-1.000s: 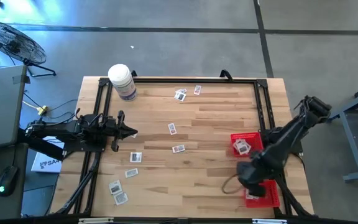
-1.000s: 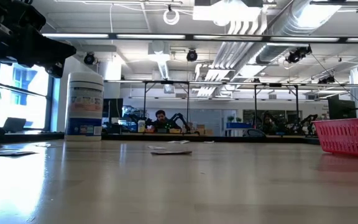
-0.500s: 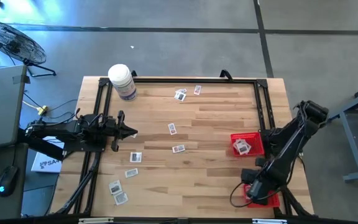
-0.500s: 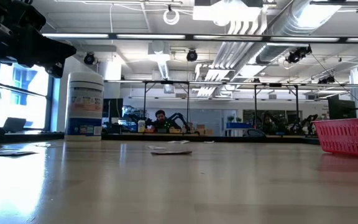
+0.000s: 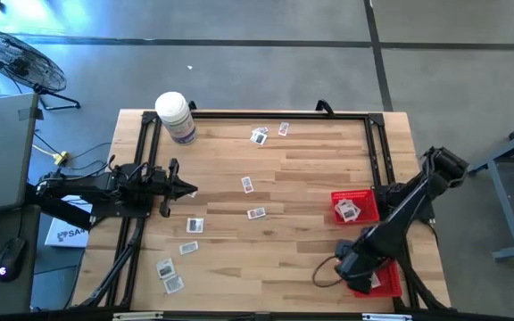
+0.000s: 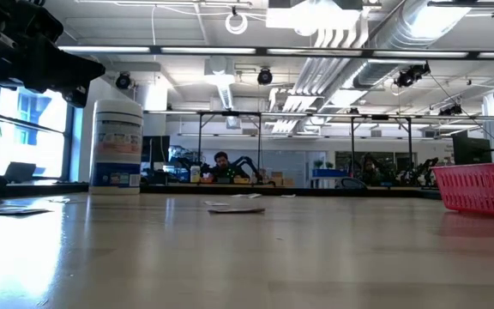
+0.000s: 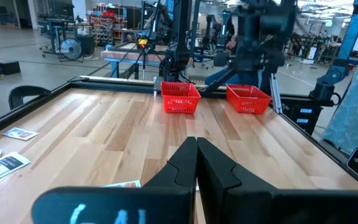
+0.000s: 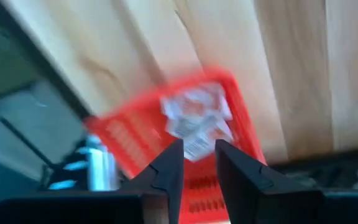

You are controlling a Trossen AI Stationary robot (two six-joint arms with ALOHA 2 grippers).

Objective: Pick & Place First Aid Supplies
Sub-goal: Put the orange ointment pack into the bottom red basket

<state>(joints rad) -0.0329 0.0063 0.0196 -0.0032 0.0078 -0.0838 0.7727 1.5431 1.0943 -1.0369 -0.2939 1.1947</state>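
Note:
Several small white packets lie flat on the wood table: three near the far edge (image 5: 259,135), two mid-table (image 5: 247,184), several toward the near left (image 5: 188,248). Several more lie in the far red basket (image 5: 346,209). My right gripper (image 5: 348,264) hovers over the near red basket (image 5: 384,283), open by a narrow gap and holding nothing. In its wrist view, packets (image 8: 197,121) lie in the basket (image 8: 129,143) beyond the gripper (image 8: 197,146). My left gripper (image 5: 190,189) waits shut at the table's left (image 7: 196,155).
A large white bottle (image 5: 175,117) stands at the far left corner (image 6: 117,144). A black frame (image 5: 377,152) rims the table. Both red baskets (image 7: 180,98) sit near the right edge. Bare wood lies between the packets and the baskets.
My right gripper swung toward the table's near edge over the near basket, then came back a little toward the left. Its arm shifted with it. The packets on the table and the left arm kept still.

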